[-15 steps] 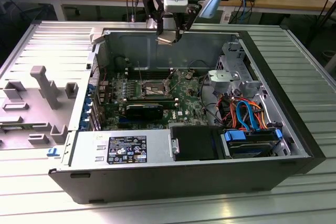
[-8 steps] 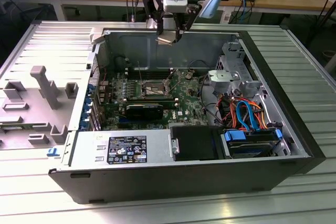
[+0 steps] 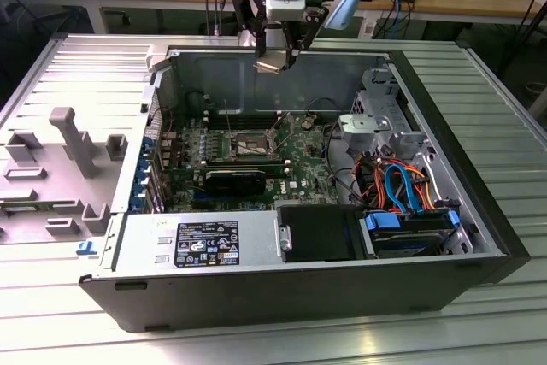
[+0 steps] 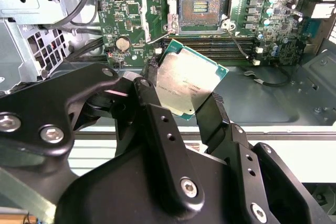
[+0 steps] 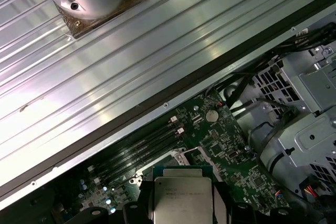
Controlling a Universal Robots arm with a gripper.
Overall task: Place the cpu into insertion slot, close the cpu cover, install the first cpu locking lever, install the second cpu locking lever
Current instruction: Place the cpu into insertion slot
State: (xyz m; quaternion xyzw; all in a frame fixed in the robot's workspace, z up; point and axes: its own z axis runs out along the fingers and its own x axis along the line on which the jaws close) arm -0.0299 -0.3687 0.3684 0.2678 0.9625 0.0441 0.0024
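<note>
While the arm hangs over the open case (image 3: pixel 128 292), its jaws are closed on the cpu (image 3: pixel 272 64). They pinch it by two opposite edges, so the chip sits right between the black fingers (image 4: pixel 157 124). In the exterior view the jaws and chip are up near the far wall of the case, well above the green board (image 3: pixel 299 160).

In the second wrist view the cpu (image 4: pixel 189 82) shows its dull silver top and a thin green edge, tilted a little in the grip. Past the tips of the jaws lies the slot (image 4: pixel 202 6), uncovered, its dark centre and contacts bare, well apart from the chip. The long memory slots (image 4: pixel 210 45) run between the chip and the slot, and a thin wire lever (image 4: pixel 237 43) sticks out beside the slot.

In the first wrist view the cpu (image 5: pixel 184 198) is seen face-on between the jaws, with the board beyond it. In the exterior view the slot (image 3: pixel 248 144) sits in the upper half of the board, far beneath the jaws. A ribbed metal counter (image 3: pixel 479 91) carries the case.
</note>
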